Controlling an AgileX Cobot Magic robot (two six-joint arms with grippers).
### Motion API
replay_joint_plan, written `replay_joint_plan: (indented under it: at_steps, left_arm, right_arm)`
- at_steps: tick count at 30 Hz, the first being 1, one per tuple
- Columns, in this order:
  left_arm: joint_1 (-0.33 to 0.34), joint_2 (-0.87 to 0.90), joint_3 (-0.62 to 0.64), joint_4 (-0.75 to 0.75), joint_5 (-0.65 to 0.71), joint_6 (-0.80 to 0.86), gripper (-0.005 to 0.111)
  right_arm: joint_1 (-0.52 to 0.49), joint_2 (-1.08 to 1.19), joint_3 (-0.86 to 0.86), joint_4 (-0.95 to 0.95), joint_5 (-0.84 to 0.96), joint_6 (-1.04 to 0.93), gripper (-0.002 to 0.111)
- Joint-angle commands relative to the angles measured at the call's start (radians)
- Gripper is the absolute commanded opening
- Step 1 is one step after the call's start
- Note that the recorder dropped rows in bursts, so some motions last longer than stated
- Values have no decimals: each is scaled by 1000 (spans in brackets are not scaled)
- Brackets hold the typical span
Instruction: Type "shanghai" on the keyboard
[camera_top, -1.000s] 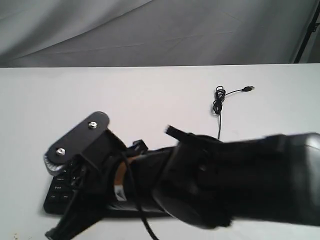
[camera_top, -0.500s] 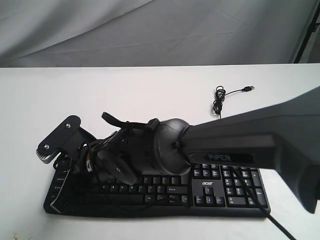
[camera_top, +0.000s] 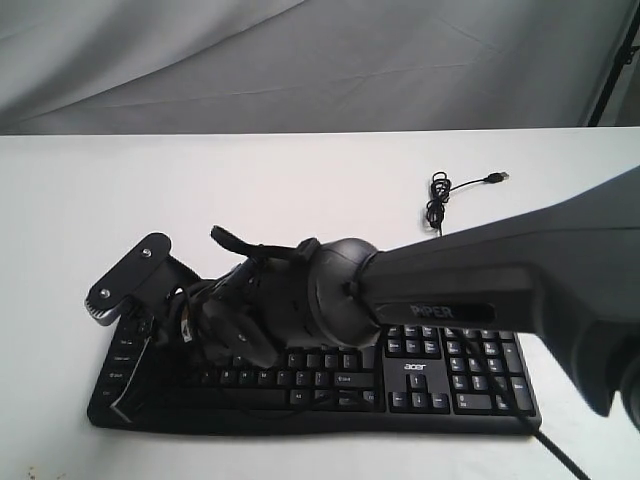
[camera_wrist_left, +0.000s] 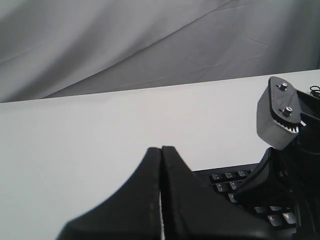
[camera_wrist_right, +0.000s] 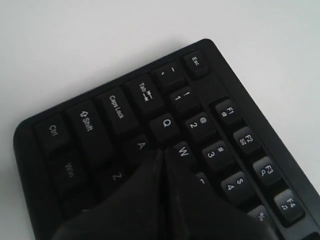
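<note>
The black keyboard (camera_top: 440, 375) lies along the table's near edge, its acer logo beside the number pad. My right arm reaches across it to its left end. There the right gripper (camera_top: 148, 345) is shut and points down at the keys. In the right wrist view the right gripper (camera_wrist_right: 163, 151) has its tip where the Q, A and W keys (camera_wrist_right: 183, 151) meet, and it hides the keys behind it. My left gripper (camera_wrist_left: 161, 149) is shut and empty, above bare table beside the keyboard's (camera_wrist_left: 225, 176) corner. It does not show in the exterior view.
The thin black cable (camera_top: 437, 205) runs from the keyboard toward the back, coiled, with its USB plug (camera_top: 495, 178) lying loose. White table (camera_top: 300, 190) spreads behind and to the left. A grey cloth backdrop (camera_top: 300, 60) hangs beyond the far edge.
The right arm has swung clear of the camera, uncovering the keyboard. Its gripper has come down and settled over the keyboard's left end, moving slightly right in the last half second.
</note>
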Motion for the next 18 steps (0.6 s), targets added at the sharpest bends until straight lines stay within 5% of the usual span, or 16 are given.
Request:
replay_joint_plan:
  at_steps: [1, 18]
  left_arm:
    - [-4, -3, 4, 1, -5, -3, 0]
    - [-4, -3, 4, 1, -5, -3, 0]
  right_arm:
    - [-6, -3, -6, 6, -37, -14, 0]
    - [-6, 0, -6, 0, -18, -33, 0]
